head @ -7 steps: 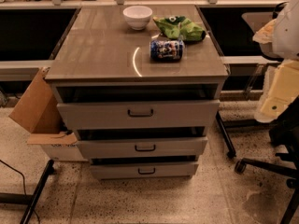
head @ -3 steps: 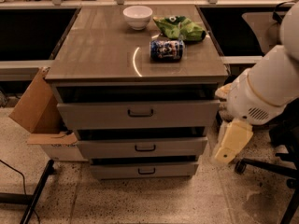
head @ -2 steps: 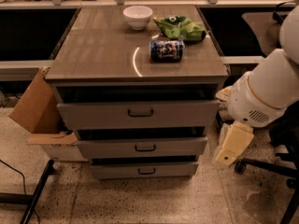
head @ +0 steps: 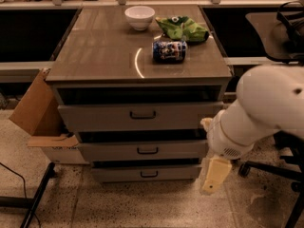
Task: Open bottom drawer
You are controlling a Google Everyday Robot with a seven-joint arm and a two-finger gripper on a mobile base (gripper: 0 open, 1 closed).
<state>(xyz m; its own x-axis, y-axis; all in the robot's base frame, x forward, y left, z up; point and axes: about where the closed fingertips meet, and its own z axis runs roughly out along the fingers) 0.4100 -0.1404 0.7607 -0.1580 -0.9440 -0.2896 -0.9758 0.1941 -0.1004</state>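
The grey cabinet has three drawer fronts. The bottom drawer (head: 147, 173) is the shortest and narrowest front, near the floor, with a small dark bar handle (head: 149, 174). It looks pushed in. My white arm comes in from the right, and my gripper (head: 213, 177) hangs low beside the cabinet's right side, at the height of the bottom drawer and to the right of its front. It is apart from the handle.
The middle drawer (head: 145, 150) and top drawer (head: 142, 115) sit above. On the cabinet top are a white bowl (head: 139, 17), a green chip bag (head: 182, 28) and a lying can (head: 169, 50). A cardboard box (head: 42, 118) stands left; an office chair base (head: 270, 167) is right.
My arm has swung in from the right edge, lowering the gripper from mid-height beside the cabinet down toward the bottom drawer's level. The drawers have not moved.
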